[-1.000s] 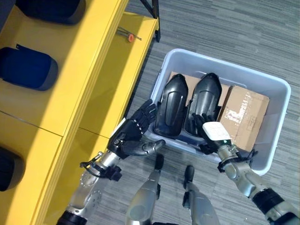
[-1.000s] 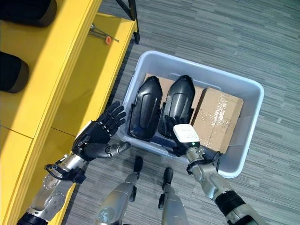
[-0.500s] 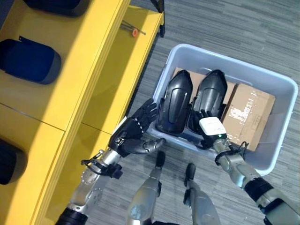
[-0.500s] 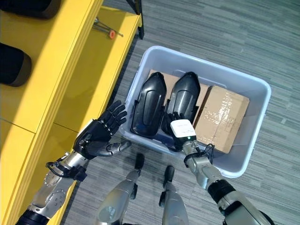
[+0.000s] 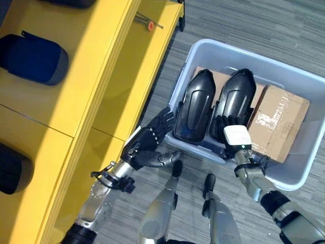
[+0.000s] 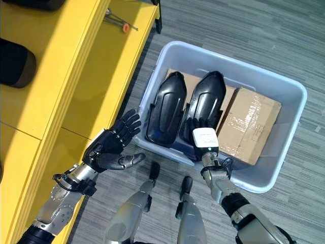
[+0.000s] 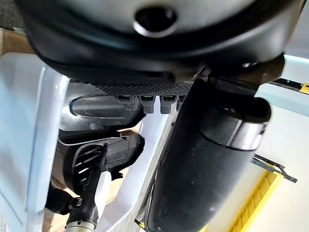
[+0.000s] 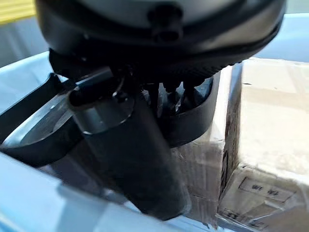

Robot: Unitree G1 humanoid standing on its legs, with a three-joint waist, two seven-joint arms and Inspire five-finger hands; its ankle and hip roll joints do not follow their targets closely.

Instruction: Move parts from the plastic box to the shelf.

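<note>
A long yellow shelf (image 5: 96, 76) is seen along the left of the scene, above a grey carpeted floor (image 5: 244, 20). On the shelf, a dark blue padded part (image 5: 33, 60) is laid on an upper level, and a small orange-tipped tool (image 5: 147, 23) is seen near the far end. Just beside the shelf, a pale plastic box (image 5: 304, 175) is set on the floor. Inside the box, two black moulded parts (image 5: 195, 114) are stood side by side, with cardboard boxes (image 5: 279, 124) placed against and behind them. The left hand (image 5: 144, 147) is held between the shelf and the box's near wall, outside the box, with fingers spread straight and nothing grasped. The right hand (image 5: 228, 137) is lowered inside the box at the base of the right-hand black part; its fingers are not closed on that part.
</note>
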